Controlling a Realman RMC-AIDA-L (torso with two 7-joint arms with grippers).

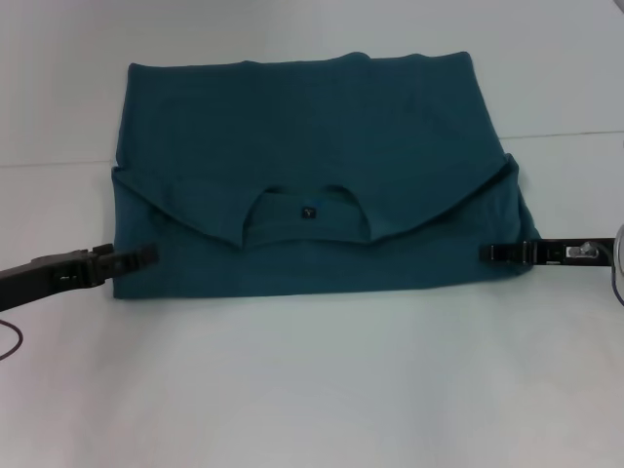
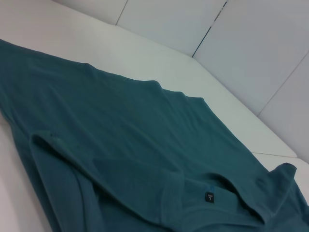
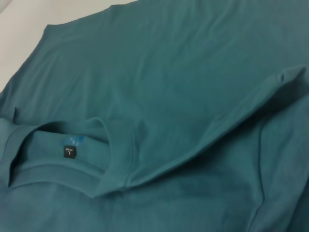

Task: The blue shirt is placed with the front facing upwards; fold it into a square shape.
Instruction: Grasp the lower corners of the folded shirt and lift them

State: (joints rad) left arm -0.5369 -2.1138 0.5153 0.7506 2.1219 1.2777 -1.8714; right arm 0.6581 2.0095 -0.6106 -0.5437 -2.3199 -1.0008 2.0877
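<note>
Across the middle of the white tabletop point(image 1: 312, 390) lies the blue shirt point(image 1: 312, 127), already doubled into a wide rectangle, plain cloth uppermost; the collar with its small dark label point(image 1: 310, 211) sits on the near half, where the folded-over layer ends in a curved edge, so the lettering is hidden inside; the left hand point(image 1: 146, 255) rests at the shirt's left edge and the right hand point(image 1: 492, 253) at its right edge, level with each other, probably placed to take both sides for the next fold; whether either hand is apart or clamped on cloth I cannot tell
</note>
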